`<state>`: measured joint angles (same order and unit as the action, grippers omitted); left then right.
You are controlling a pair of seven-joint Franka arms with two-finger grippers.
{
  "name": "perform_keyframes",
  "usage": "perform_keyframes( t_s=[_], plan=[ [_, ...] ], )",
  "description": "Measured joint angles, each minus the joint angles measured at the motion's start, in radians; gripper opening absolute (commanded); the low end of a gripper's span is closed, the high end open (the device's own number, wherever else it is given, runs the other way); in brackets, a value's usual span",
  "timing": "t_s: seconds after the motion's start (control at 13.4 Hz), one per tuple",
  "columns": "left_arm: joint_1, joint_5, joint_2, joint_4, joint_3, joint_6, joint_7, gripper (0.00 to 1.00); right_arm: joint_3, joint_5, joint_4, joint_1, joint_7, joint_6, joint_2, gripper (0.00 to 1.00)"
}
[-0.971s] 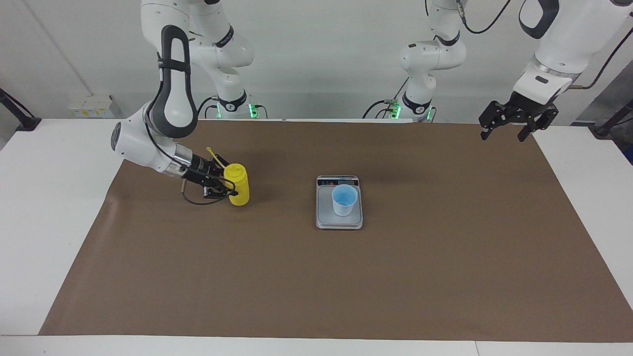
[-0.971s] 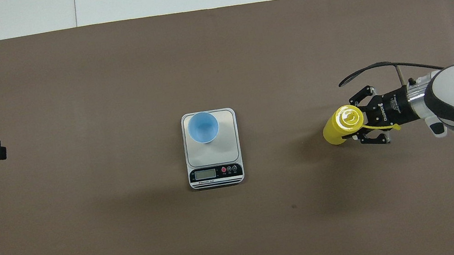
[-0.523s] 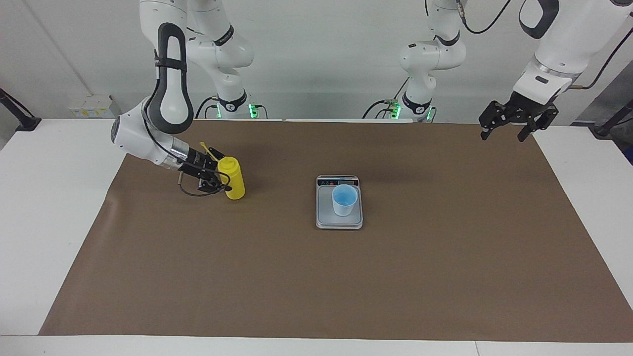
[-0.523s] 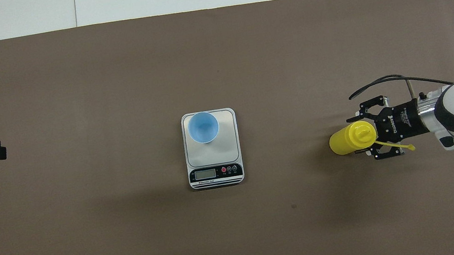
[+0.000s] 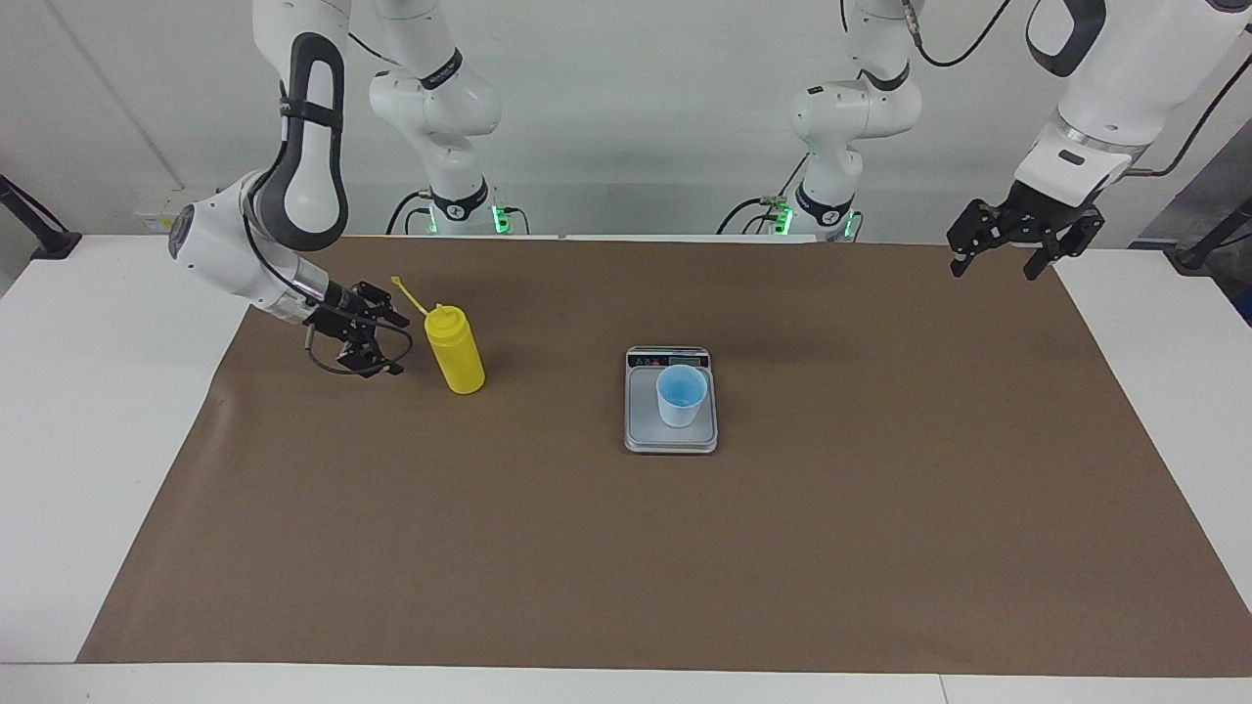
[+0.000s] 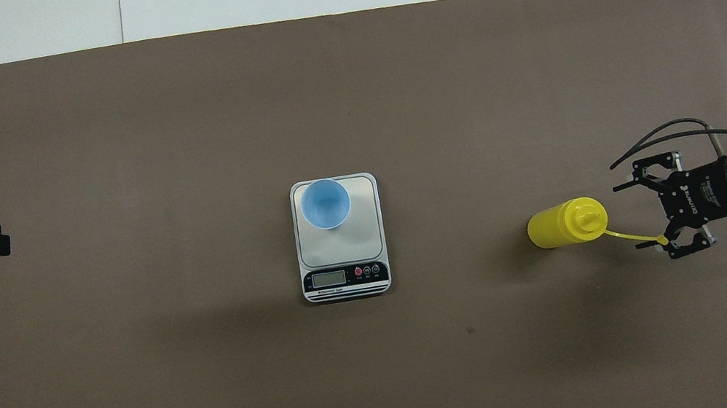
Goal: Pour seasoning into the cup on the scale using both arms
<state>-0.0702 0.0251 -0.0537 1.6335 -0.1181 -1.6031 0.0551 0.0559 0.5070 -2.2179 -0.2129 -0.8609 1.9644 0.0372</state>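
The blue cup stands upright on the scale in the middle of the brown mat; whether anything is in it I cannot tell. The yellow bottle stands upright on the mat toward the right arm's end of the table, its cap strap sticking out. The right gripper is just beside the bottle, fingers apart and clear of it. The left gripper waits over the mat's side at the left arm's end, fingers apart. The mat covers a white table in front of a pale wall.
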Motion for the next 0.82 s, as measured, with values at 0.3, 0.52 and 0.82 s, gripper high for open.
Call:
perform_keyframes(
  t_s=[0.3, 0.52, 0.82],
  plan=[
    [0.0, 0.0, 0.0, 0.0, 0.0, 0.0, 0.0, 1.0, -0.015, -0.19, 0.061, 0.029, 0.105, -0.029, -0.065, 1.0],
    [0.0, 0.0, 0.0, 0.0, 0.0, 0.0, 0.0, 1.0, -0.025, -0.306, 0.072, 0.133, 0.2, -0.04, -0.148, 1.0],
    [0.0, 0.0, 0.0, 0.0, 0.0, 0.0, 0.0, 1.0, -0.03, -0.431, 0.094, 0.253, 0.437, -0.042, -0.17, 1.0]
  ],
)
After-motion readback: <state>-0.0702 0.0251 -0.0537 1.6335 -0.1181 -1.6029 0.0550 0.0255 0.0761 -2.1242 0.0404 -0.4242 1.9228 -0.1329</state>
